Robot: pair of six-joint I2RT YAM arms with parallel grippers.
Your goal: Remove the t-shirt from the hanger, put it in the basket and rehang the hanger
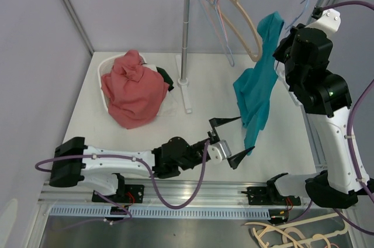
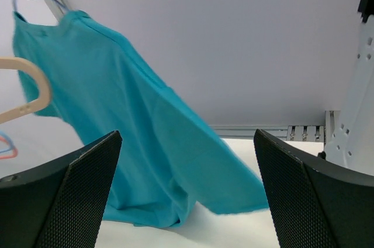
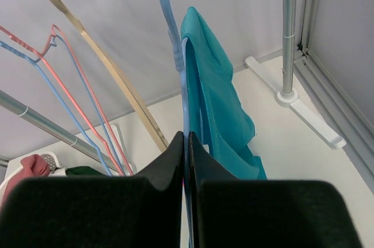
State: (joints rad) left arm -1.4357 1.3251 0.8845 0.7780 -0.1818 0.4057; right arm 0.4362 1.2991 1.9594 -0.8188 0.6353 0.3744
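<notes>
Pale walls enclose a white tabletop [image 1: 204, 84]; from above, the left arm [image 1: 117, 163] lies low and outstretched, the left pincer [image 1: 245, 134] spread wide and empty near the hem of the teal t-shirt [image 1: 257, 90]; the right arm [image 1: 327, 119] stands raised; a white basket [image 1: 105, 75] holds a red garment [image 1: 134, 87]; left wrist: the shirt hangs ahead; right wrist: the right pincer [image 3: 186, 143] is clamped on the blue hanger [image 3: 166, 2] carrying it.
</notes>
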